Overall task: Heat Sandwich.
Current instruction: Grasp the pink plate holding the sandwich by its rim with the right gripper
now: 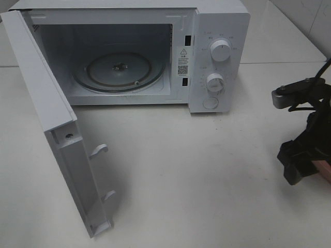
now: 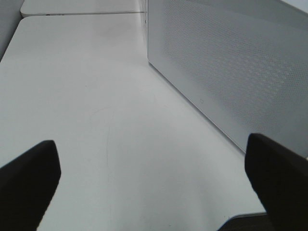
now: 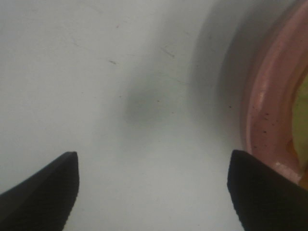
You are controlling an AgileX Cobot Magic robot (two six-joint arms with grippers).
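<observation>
First, the high camera: the white microwave (image 1: pixel 217 31) stands on the tabletop (image 1: pixel 207 196), its door (image 1: pixel 51 113) standing open on its left and the glass turntable (image 1: pixel 119 70) visible inside. The warning sticker (image 1: pixel 183 61) beside the cavity and the scales around the upper dial (image 1: pixel 221 51) and lower dial (image 1: pixel 215 82) are too small to read. Well to the microwave's right, the right arm (image 1: pixel 302 150) hangs beside a sliver of pink plate (image 1: pixel 326 173).

Next, only the left wrist camera shows the left hand (image 2: pixel 154 187), spread wide and empty, near the microwave door's dotted outer face.

Lastly, the right wrist camera shows the right hand (image 3: pixel 154 192) wide apart and holding nothing. The plate is just beside it, and a yellow-green sliver on the plate seems to be the sandwich (image 3: pixel 302 108).
</observation>
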